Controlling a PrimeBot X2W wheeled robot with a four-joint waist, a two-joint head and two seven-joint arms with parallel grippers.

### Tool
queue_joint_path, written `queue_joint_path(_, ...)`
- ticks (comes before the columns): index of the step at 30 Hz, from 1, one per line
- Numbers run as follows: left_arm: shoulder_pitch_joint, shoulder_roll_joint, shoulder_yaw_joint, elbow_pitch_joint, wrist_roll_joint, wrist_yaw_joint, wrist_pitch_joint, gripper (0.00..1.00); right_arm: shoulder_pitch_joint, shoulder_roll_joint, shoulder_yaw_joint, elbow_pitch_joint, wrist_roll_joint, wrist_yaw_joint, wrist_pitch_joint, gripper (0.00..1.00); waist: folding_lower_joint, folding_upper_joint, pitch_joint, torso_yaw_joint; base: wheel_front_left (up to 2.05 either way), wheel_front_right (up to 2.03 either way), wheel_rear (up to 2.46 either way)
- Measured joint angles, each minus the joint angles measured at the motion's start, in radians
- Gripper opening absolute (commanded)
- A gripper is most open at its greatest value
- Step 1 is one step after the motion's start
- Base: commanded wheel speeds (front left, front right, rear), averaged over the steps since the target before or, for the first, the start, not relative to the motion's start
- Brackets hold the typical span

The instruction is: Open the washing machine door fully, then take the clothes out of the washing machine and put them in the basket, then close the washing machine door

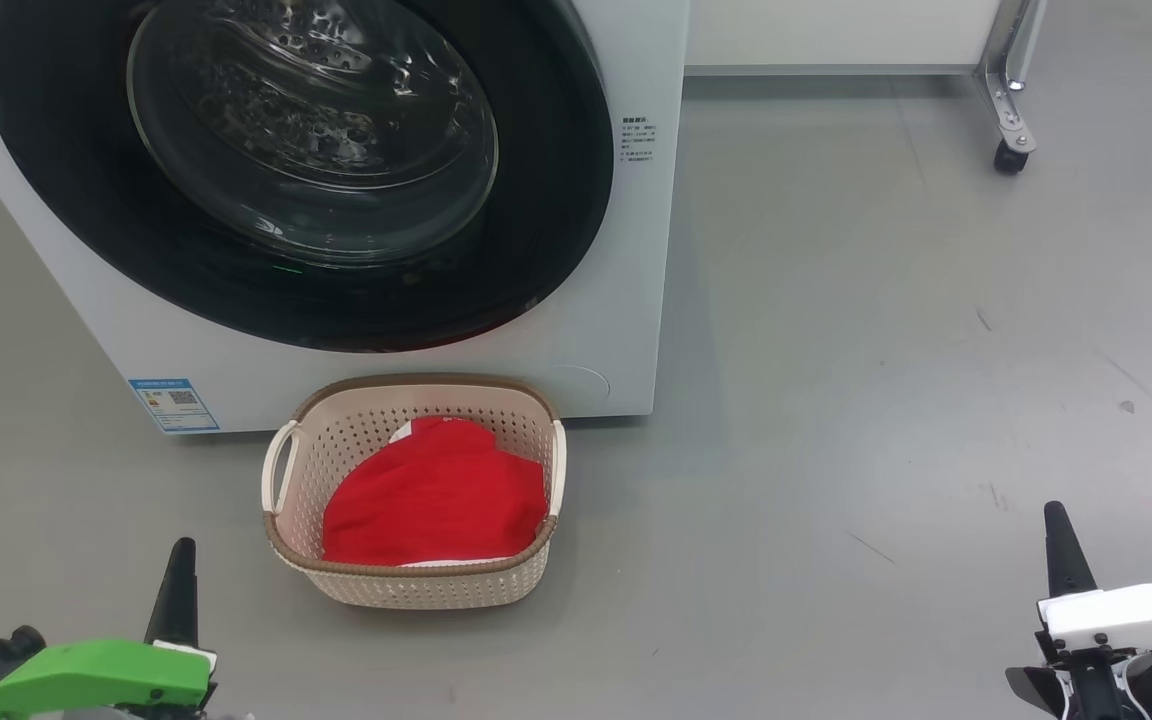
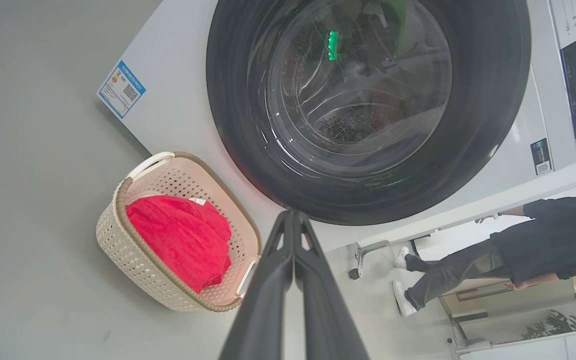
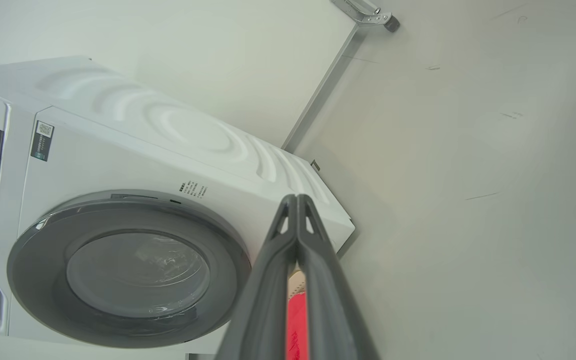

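Both arms are low and drawn back from the washing machine (image 1: 626,300). My left gripper (image 1: 183,548) sits out in front of the machine's left corner. Its green wrist housing (image 1: 96,680) is below it and its fingers point straight at the machine's front. From the left wrist camera the two fingers (image 2: 268,280) are pressed together right up to the tips, with nothing between them. That camera sees the machine tipped on its side, so the wrist is rolled over.

My right gripper (image 1: 1054,512) is well off to the right of the machine, above bare floor (image 1: 886,350), with a white wrist housing (image 1: 1126,610) under it. It points forward too. From the right wrist camera those fingers (image 3: 263,290) meet at the tips as well, closed on nothing, and that view is also rolled.

The washing machine door (image 1: 296,170) lies flat against the machine's front, with the black rim all round and the glass bowl in the middle. The basket (image 1: 414,590) stands on the floor just in front of the machine, below the door. The clothes (image 1: 436,495) are heaped inside it, red with a bit of white at the edges. The blue label (image 1: 174,403) is at the machine's lower left corner. A person (image 2: 533,245) in dark clothes and white shoes stands beyond the machine's far side.
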Motion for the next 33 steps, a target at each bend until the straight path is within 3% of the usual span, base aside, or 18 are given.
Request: queue_joint_path(33, -0.034, -0.012, 0.054, -0.011, -0.359, 0.0, 0.109, 0.0, -0.102, -0.007, -0.018, 0.088, 0.437, 0.078, 0.088, 0.0, 0.0, 0.0, 0.001, -0.011, 0.0, 0.0, 0.0)
